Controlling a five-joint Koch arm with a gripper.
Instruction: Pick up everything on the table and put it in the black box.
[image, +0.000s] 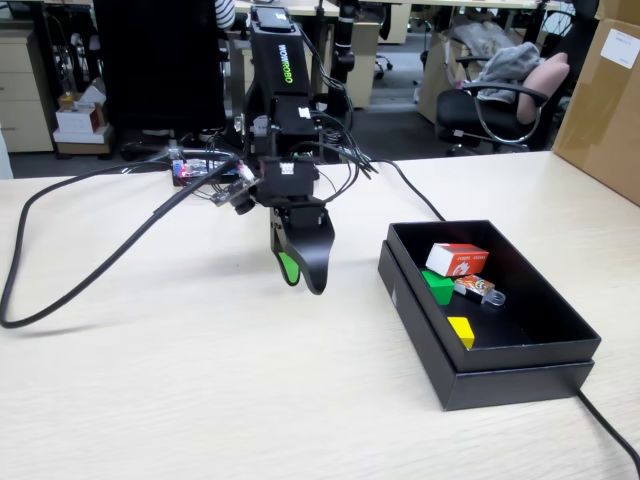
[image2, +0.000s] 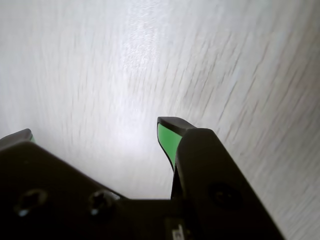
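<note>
The black box (image: 520, 355) sits on the pale wood-grain table (image: 200, 390) at the right of the fixed view. Inside it lie the red carton with a white end (image: 458, 259), the green cube (image: 438, 286) and the yellow cube (image: 461, 331). My gripper (image: 303, 282) hangs a little above the table, left of the box and apart from it. In the wrist view my gripper (image2: 95, 131) is open and empty, with its green-padded jaws wide apart over bare table (image2: 150, 60).
A small orange-patterned stick with a clear end (image: 477, 290) also lies in the box. A thick black cable (image: 90, 270) loops across the left of the table, and another cable (image: 610, 430) runs off at the front right. A brown cardboard carton (image: 605, 90) stands at the far right.
</note>
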